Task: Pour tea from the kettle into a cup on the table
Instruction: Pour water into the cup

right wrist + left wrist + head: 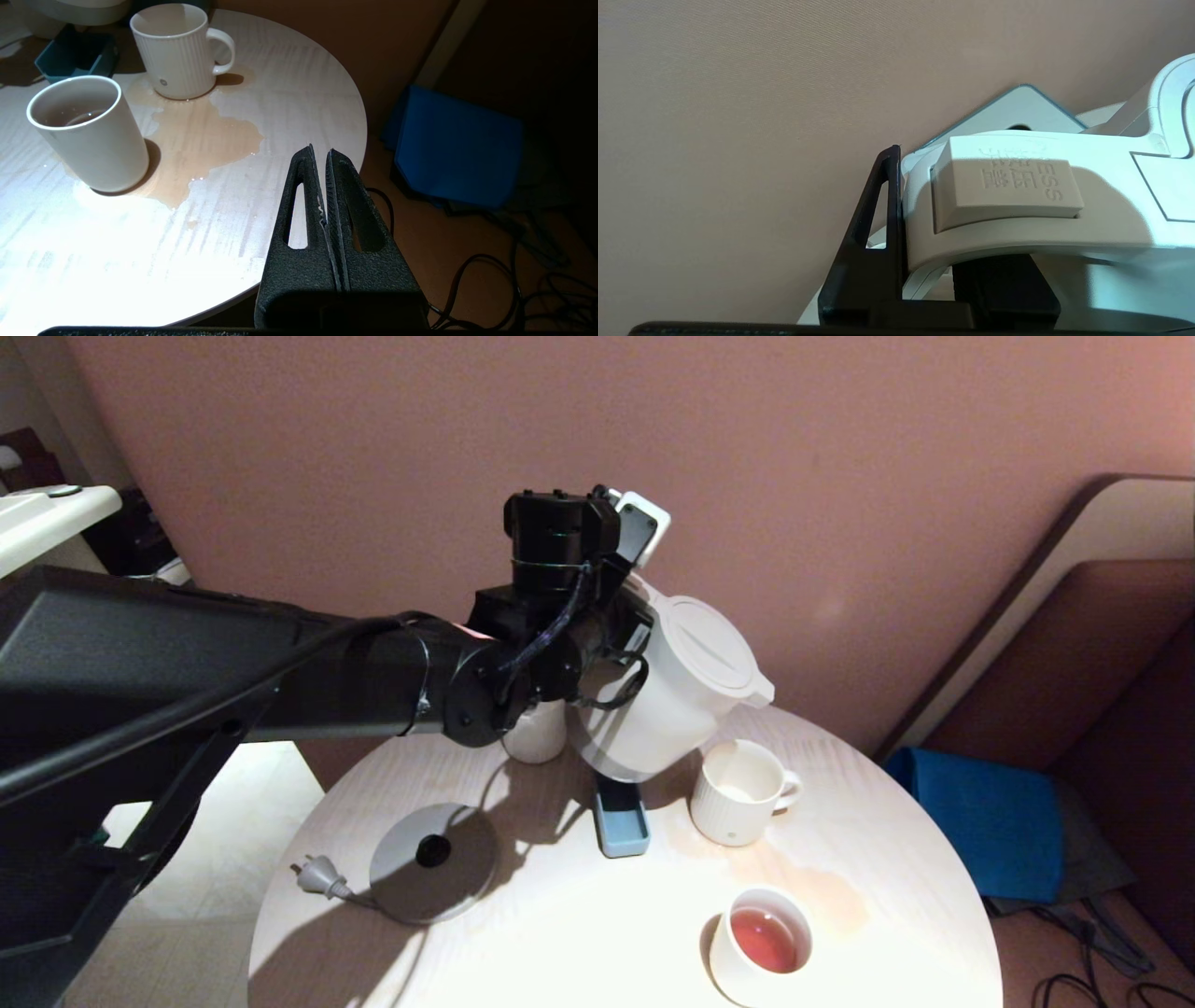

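The white kettle (pixel 672 695) hangs tilted above the table (pixel 560 943), its spout just over the ribbed cup (pixel 740 793). My left gripper (pixel 945 210) is shut on the kettle's loop handle (pixel 1017 233), one finger on each side. I see no stream at the spout, and the ribbed cup (pixel 175 51) looks pale inside. Reddish tea (pixel 764 938) fills a plain white cup (pixel 758 947) near the front edge. A brown puddle of tea (pixel 201 135) spreads between the two cups. My right gripper (pixel 320 156) is shut and empty, off the table's edge.
The kettle's grey round base (pixel 432 863) with its plug (pixel 317 875) lies front left. A small blue tray (pixel 623 826) sits under the kettle. Another white cup (pixel 537 735) stands behind my left arm. A blue cushion (pixel 990 821) and cables lie on the bench seat to the right.
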You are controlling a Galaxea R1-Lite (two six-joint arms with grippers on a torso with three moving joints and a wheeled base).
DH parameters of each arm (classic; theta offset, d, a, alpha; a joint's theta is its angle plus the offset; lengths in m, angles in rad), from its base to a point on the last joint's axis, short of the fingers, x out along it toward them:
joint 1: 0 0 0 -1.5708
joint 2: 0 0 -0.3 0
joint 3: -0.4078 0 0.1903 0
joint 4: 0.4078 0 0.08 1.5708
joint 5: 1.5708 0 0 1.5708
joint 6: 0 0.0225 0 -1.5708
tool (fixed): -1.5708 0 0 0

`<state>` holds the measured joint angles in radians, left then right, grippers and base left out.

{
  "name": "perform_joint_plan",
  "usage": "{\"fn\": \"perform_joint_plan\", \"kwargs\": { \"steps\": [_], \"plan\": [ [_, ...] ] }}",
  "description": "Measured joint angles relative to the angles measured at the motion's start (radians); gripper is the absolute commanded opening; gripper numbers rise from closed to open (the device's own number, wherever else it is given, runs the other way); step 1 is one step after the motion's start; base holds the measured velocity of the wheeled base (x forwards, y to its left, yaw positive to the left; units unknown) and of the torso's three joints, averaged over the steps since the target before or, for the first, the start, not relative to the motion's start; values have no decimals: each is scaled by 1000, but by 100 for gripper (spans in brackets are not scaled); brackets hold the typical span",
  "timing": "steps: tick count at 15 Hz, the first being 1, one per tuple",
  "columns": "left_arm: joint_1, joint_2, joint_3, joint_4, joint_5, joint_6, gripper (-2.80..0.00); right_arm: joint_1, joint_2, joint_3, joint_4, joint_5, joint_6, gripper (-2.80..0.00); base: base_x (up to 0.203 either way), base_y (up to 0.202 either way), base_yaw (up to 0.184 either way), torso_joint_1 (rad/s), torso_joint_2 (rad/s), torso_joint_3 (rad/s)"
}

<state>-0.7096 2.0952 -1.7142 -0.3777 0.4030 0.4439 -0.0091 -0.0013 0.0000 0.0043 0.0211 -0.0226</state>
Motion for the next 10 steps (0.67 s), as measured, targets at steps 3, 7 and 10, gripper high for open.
{"fn": "perform_joint_plan", "kwargs": {
  "steps": [3, 7, 10],
  "plan": [
    [1, 22, -55, 4, 2, 17, -280, 0, 0, 0, 0, 0, 0, -280, 0, 0, 0, 0, 0, 0],
    [1, 49, -114, 8, 1, 42, -280, 0, 0, 0, 0, 0, 0, -280, 0, 0, 0, 0, 0, 0],
    [1, 56, -115, 11, 0, 56, -280, 0, 0, 0, 0, 0, 0, -280, 0, 0, 0, 0, 0, 0]
  ]
}}
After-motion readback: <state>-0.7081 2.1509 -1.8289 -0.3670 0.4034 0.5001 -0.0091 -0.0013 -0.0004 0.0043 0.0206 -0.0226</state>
